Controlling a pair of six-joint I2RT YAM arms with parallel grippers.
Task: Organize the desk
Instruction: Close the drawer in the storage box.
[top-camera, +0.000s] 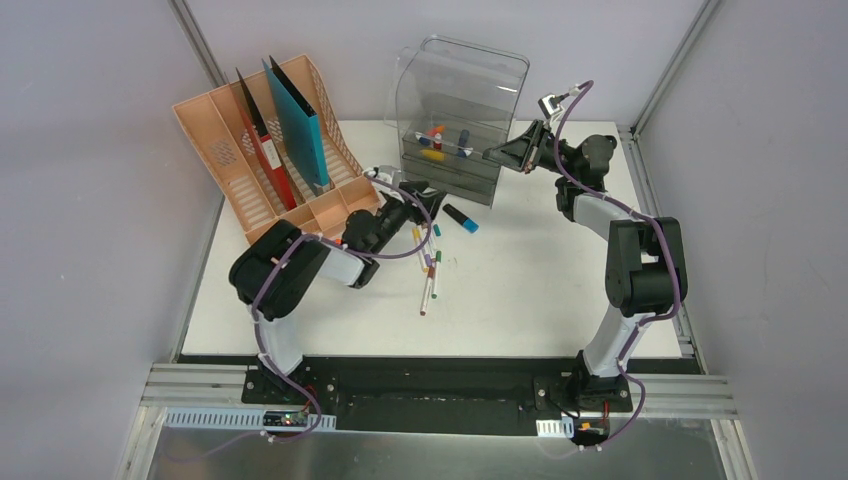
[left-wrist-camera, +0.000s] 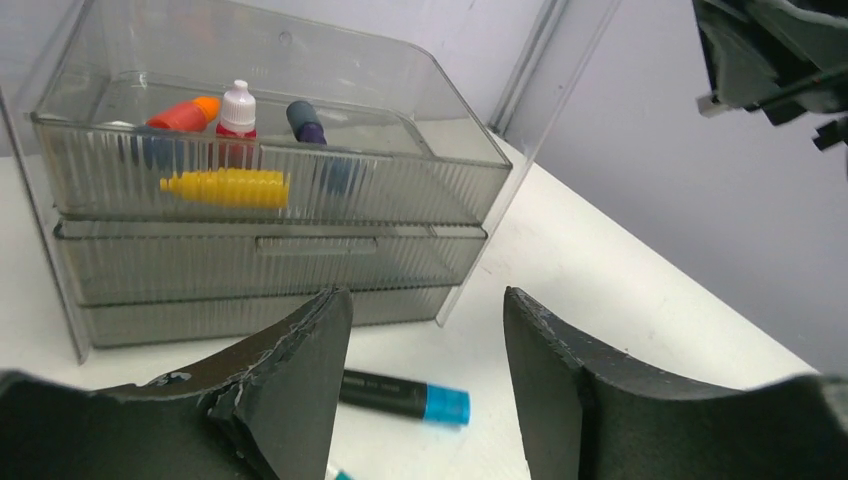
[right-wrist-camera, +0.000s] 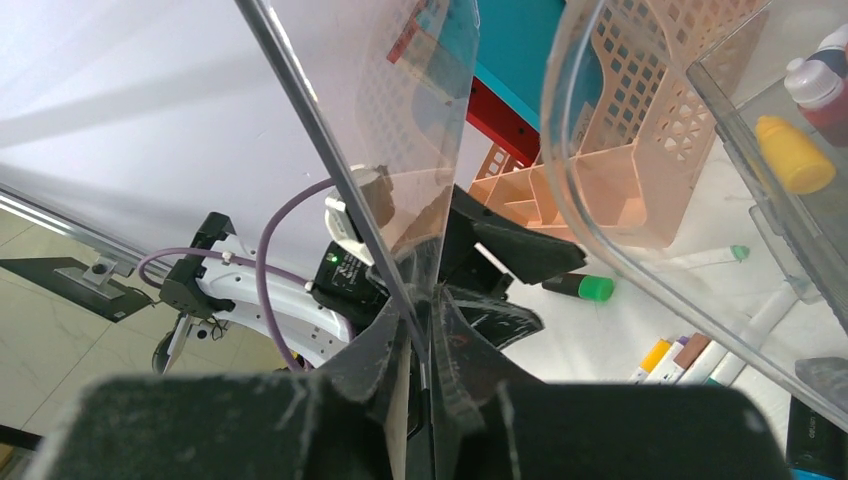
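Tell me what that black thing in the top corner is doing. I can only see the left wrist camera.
Observer: That is the right gripper. It is pinched shut on a thin clear wall of the drawer box.
Operator: Are there more pens somewhere?
Observer: Yes. A bunch of markers lies loose near the middle of the desk.
Operator: Is anything standing left of the box?
Observer: A peach file rack stands there, with a red folder and a teal folder upright in its slots.
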